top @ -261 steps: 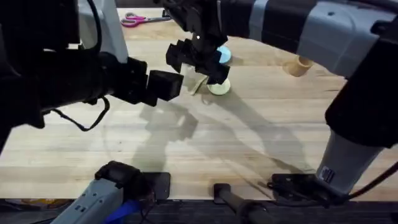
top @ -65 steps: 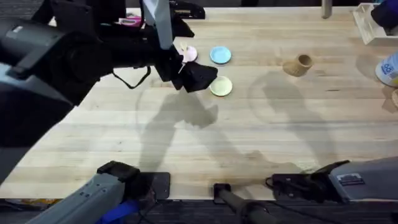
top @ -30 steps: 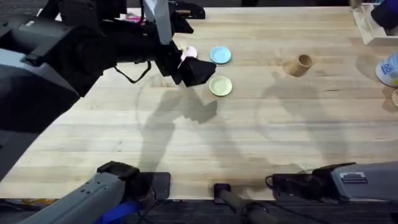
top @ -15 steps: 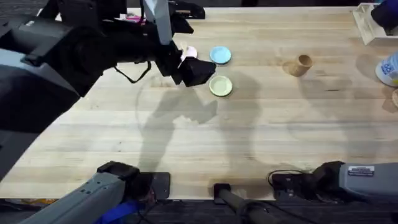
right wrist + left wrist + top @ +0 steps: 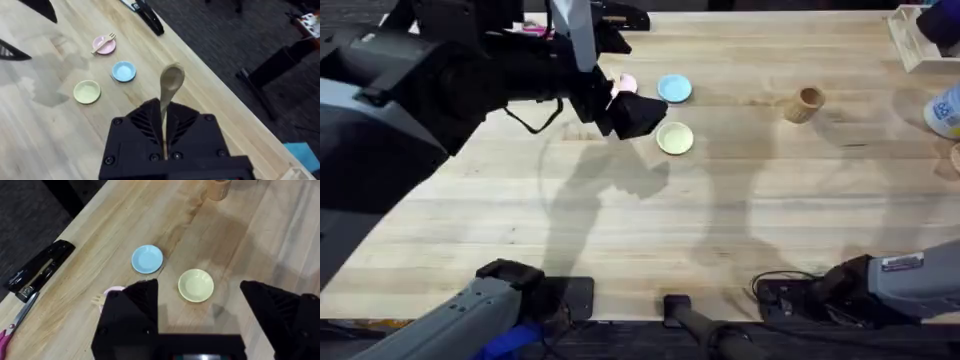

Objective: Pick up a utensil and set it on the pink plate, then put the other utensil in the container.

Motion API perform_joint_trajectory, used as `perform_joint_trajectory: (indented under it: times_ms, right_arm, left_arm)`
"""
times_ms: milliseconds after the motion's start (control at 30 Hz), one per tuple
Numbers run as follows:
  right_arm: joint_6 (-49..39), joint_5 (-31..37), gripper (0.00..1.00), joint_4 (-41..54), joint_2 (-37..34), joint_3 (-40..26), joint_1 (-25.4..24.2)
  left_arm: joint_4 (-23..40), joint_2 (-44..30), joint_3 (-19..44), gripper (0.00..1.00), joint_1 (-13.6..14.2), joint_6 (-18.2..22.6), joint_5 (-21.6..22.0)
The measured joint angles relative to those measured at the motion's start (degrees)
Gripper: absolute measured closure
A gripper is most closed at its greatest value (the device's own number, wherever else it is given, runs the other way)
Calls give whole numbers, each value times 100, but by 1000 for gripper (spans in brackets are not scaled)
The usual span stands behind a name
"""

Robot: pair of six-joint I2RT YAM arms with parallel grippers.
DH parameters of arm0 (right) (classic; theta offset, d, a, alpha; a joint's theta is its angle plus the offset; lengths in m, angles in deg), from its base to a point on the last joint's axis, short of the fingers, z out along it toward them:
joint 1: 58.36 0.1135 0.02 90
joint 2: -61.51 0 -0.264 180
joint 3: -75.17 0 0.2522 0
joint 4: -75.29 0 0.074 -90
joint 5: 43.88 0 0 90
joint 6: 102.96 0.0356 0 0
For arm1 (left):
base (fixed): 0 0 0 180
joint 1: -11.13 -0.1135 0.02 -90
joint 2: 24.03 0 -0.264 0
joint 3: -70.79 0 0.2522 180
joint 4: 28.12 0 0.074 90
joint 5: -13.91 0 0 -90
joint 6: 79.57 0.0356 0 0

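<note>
The fork [image 5: 106,38] lies on the pink plate [image 5: 104,46] near the desk's [image 5: 720,220] far edge, so step one appears complete. The left gripper [image 5: 200,305] hovers over that plate, jaws released. The right gripper [image 5: 165,150] has its jaws clenched on the wooden spoon [image 5: 170,85]. Next, carry the spoon to the container [image 5: 806,102] toward the far right corner, align it above the opening, then release.
</note>
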Motion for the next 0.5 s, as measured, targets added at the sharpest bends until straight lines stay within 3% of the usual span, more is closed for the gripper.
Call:
perform_joint_trajectory:
  times_ms: [500]
  right_arm:
    - [-808,-557,968,0,-1003,33,2]
  left_arm:
    - [1,0,0,7,0,0,0]
